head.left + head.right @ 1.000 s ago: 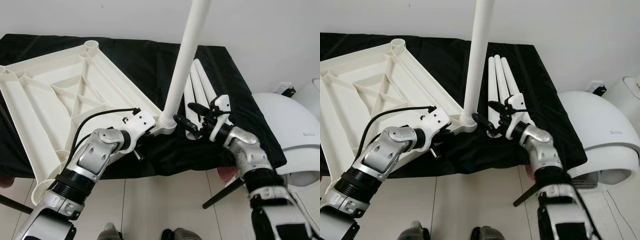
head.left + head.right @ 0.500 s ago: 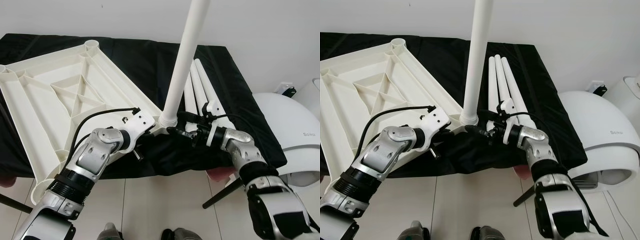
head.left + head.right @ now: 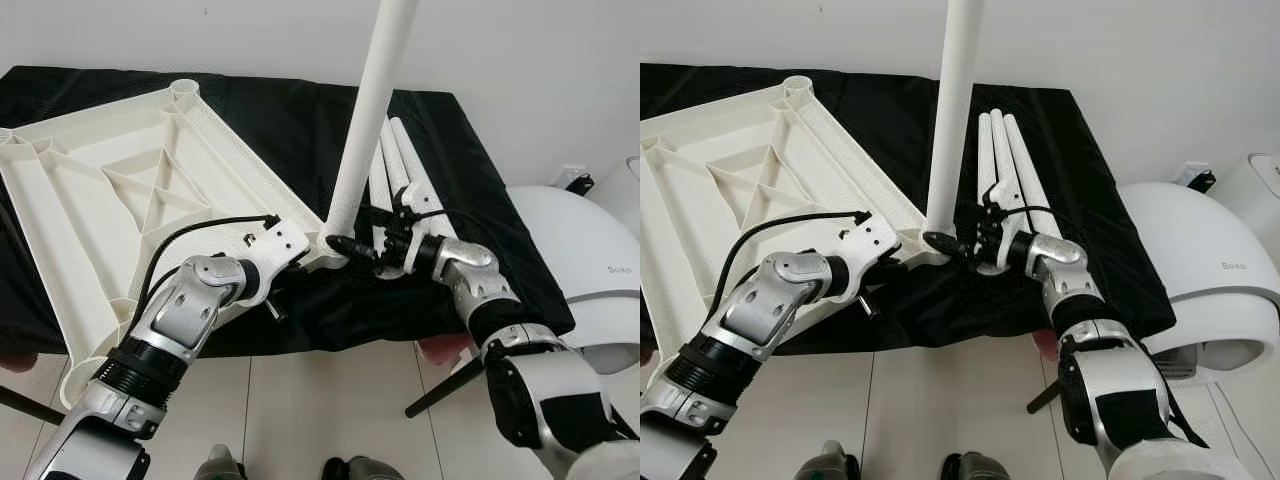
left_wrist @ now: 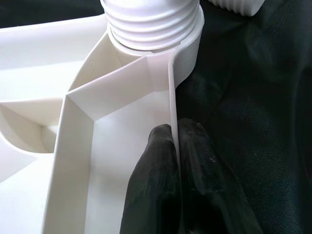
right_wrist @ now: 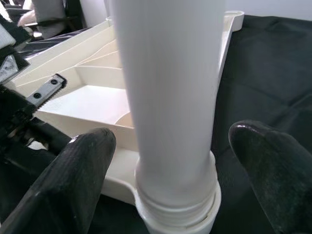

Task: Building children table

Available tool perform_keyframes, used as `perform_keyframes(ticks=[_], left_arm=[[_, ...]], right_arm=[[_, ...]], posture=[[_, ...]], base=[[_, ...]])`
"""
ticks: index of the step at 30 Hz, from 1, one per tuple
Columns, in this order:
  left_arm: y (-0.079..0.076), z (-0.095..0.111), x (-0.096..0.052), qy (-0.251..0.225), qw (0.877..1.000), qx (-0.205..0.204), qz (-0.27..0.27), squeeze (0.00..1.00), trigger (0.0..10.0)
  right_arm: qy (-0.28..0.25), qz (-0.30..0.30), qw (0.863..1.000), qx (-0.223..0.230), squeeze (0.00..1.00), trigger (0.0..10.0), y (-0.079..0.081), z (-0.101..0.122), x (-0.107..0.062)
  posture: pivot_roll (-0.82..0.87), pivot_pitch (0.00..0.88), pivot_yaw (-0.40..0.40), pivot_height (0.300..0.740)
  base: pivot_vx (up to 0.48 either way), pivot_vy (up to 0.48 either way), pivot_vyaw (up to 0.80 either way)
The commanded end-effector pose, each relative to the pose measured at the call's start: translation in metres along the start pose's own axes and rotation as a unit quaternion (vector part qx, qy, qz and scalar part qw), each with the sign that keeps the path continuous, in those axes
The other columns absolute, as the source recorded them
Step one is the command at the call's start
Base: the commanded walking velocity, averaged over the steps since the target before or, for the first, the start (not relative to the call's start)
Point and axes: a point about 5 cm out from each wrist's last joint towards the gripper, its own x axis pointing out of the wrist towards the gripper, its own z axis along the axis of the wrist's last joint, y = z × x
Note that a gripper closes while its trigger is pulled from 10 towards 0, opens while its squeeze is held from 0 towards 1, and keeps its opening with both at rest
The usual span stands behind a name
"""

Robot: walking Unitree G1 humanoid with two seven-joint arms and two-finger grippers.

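Left wrist view shows the left gripper point(image 4: 174, 141) clenched on the thin side wall of the upturned white tabletop point(image 3: 110, 190), one black finger on each face of the wall, just short of the corner socket point(image 4: 187, 44). At that near corner, on the black cloth point(image 3: 300, 120), the right gripper point(image 5: 170, 151) is spread wide with a fingertip point(image 5: 80, 161) on either side of the upright white leg point(image 3: 365, 115) standing in the socket, neither fingertip touching it. Beyond the right gripper, three spare legs point(image 3: 1002, 160) lie side by side on the cloth, near the white wall point(image 3: 500, 50).
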Motion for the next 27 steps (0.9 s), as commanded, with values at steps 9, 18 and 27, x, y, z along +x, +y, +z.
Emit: perform_keyframes(ticks=[9,18,27], left_arm=[[0.0,0.009,-0.003,-0.008,1.0,0.025,0.004,0.0,10.0],[-0.001,0.01,-0.003,-0.01,1.0,0.026,0.001,0.0,10.0],[-0.003,0.008,-0.005,-0.007,1.0,0.026,-0.004,0.0,10.0]], right_arm=[[0.015,-0.001,1.0,-0.02,0.0,10.0,-0.004,0.003,0.003],[0.028,-0.004,0.999,-0.021,0.0,10.0,0.001,-0.003,0.008],[0.062,-0.023,0.997,-0.043,0.0,10.0,0.006,-0.014,0.013]], posture=[[0.04,0.044,-0.032,0.74],[0.04,0.049,-0.032,0.74],[0.04,0.061,-0.035,0.74]], base=[[0.0,0.0,0.0],[0.0,0.0,0.0],[0.0,0.0,0.0]])
